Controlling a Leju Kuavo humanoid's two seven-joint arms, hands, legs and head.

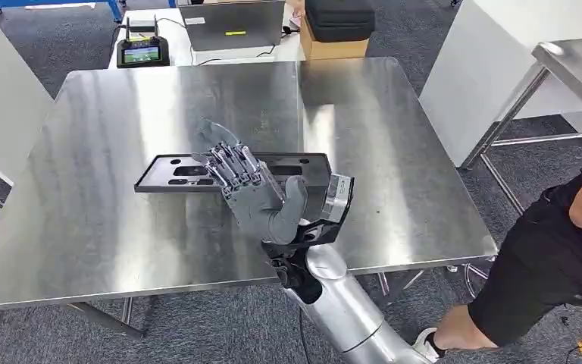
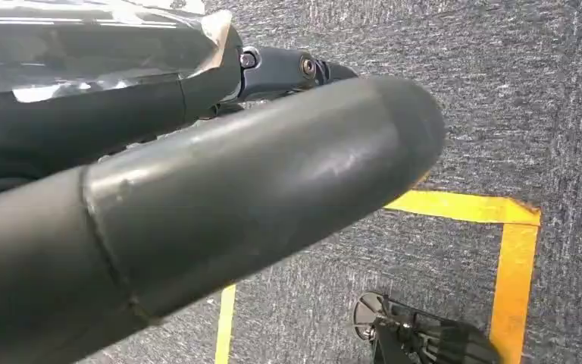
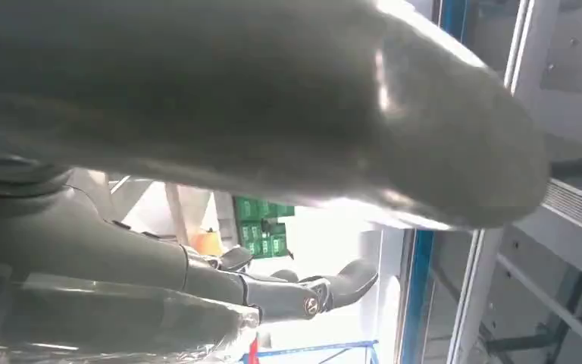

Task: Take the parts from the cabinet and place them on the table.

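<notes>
The flat black part [image 1: 197, 171] lies on the steel desk [image 1: 106, 227] near the middle of the head view, its long axis running left to right across the frame, parallel to the desk's near edge. The right hand [image 1: 251, 189] stands over the part's middle and right portion, palm turned up and toward the camera, fingers [image 1: 231, 163] pointing toward the upper left of the frame and the thumb [image 1: 292, 199] standing off to the lower right. From the palm, the part's exposed length runs out to the left, while its right end shows beyond the thumb. The fingers are loosely extended and apart rather than curled — nothing sits in the palm, and I cannot tell whether the back of the hand touches the part or hangs just above it. A crinkled clear film shows around the fingertips; whether it belongs to the hand or to the part is not clear. In the right wrist view the thumb [image 3: 424, 129] and a darker finger [image 3: 326, 288] also stand apart with nothing between them. The part looks already set down, so the coming move is likely a withdrawal toward the lower right, away from the part's long side. The left hand [image 2: 220, 205] shows in the left wrist view over grey carpet [image 2: 500, 91] with yellow tape [image 2: 511, 265] — I cannot tell how its fingers stand. A person [image 1: 561, 243] is at the lower right of the head view.
</notes>
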